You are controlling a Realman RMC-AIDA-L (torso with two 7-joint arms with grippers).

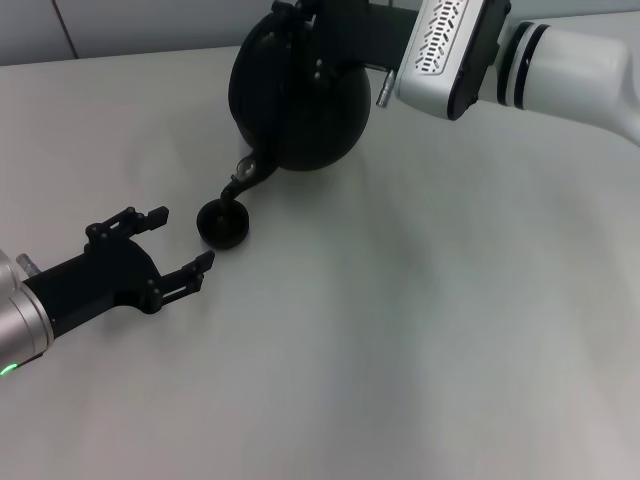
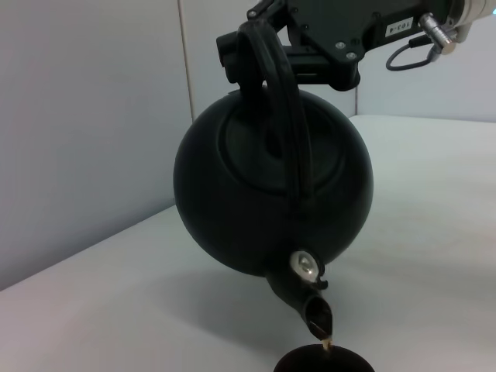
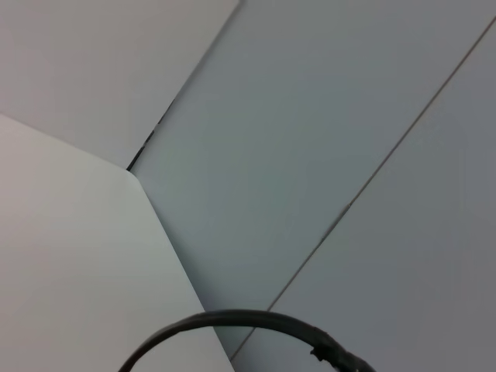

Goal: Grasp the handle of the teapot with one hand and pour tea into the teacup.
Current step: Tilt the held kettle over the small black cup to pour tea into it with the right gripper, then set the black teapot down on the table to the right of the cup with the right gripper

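While the right tool (image 1: 300, 15) grips the handle (image 2: 283, 108), the teapot (image 1: 300, 95) hangs tilted above the worktop (image 1: 420, 330), its spout just over the teacup (image 1: 223, 222), a thin stream falling in. Beside the cup, the left tool (image 1: 170, 245) rests spread apart, holding nothing.

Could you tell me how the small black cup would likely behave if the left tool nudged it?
The low, matte-black round teacup looks light, so the open left tool beside it would probably slide it. Its squat shape suggests sliding rather than tipping. Liquid from the tilted black teapot might slosh.
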